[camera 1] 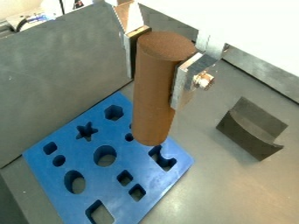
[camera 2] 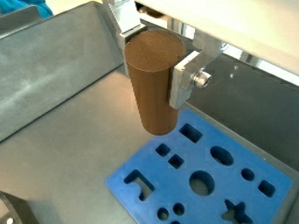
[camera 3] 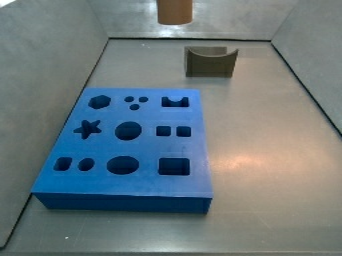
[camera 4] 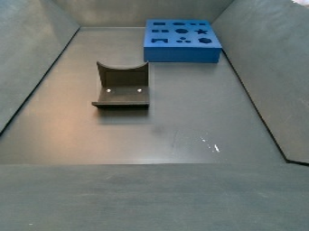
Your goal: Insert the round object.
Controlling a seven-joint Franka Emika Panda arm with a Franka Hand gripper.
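i see the gripper [camera 1: 163, 66] only in both wrist views, pinching the round object [camera 1: 158, 87] upright above the blue board [camera 1: 70, 166]; a side view shows just the peg's bottom end [camera 3: 174, 11].

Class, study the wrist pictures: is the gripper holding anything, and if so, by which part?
Yes. The gripper holds the round object, a tan-brown wooden peg, upright, clamped near its upper end between the silver fingers. Its lower end hangs free above the blue board.
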